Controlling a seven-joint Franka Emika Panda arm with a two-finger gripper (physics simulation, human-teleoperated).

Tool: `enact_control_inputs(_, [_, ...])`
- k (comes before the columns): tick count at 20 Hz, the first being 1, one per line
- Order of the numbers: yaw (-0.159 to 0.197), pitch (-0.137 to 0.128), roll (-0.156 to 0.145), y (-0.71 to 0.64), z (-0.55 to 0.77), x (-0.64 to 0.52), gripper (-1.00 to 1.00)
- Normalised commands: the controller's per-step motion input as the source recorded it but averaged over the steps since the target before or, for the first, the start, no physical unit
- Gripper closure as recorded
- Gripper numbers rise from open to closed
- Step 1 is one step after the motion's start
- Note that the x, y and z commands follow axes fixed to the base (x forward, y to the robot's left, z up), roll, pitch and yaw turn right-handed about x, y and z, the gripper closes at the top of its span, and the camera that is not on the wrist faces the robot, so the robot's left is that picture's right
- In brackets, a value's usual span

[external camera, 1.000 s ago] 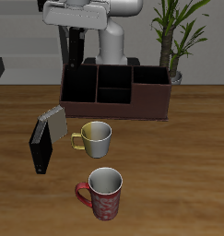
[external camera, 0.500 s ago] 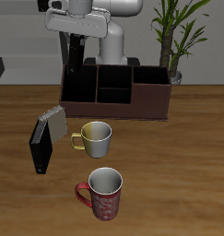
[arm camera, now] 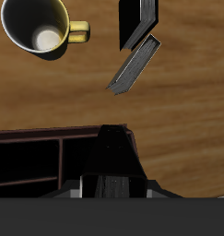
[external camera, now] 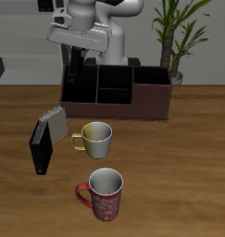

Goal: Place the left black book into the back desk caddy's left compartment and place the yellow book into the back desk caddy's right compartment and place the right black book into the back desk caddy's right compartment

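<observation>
The tool point(external camera: 77, 63) grips a black book point(external camera: 77, 72) above the desk caddy point(external camera: 114, 93), upper left of frame. If lowered off-line, the book could catch the caddy's rim and tip out.

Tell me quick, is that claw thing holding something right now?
End effector: closed on a black book, held upright above the desk caddy.

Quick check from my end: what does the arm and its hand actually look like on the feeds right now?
The arm is white and rounded, with smooth, bulky links. The hand has a pale grey, boxy body with dark fingers below it. In the wrist view the fingers show as near-black blocks. No cables or markings are visible.
</observation>
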Motion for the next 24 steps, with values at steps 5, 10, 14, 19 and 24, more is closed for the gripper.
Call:
enact_control_inputs(5, [-0.017,0.051,0.005,0.05,-0.22,0.00,1.00])
enact_control_inputs(10, [-0.007,-0.017,0.026,0.06,-0.05,-0.21,1.00])
enact_control_inputs(14, [0.009,-0.029,0.011,0.05,-0.01,-0.26,1.00])
enact_control_inputs(19, [0.042,-0.065,0.018,0.04,0.03,-0.30,1.00])
enact_control_inputs(24, [0.013,-0.050,-0.018,-0.04,0.07,-0.08,1.00])
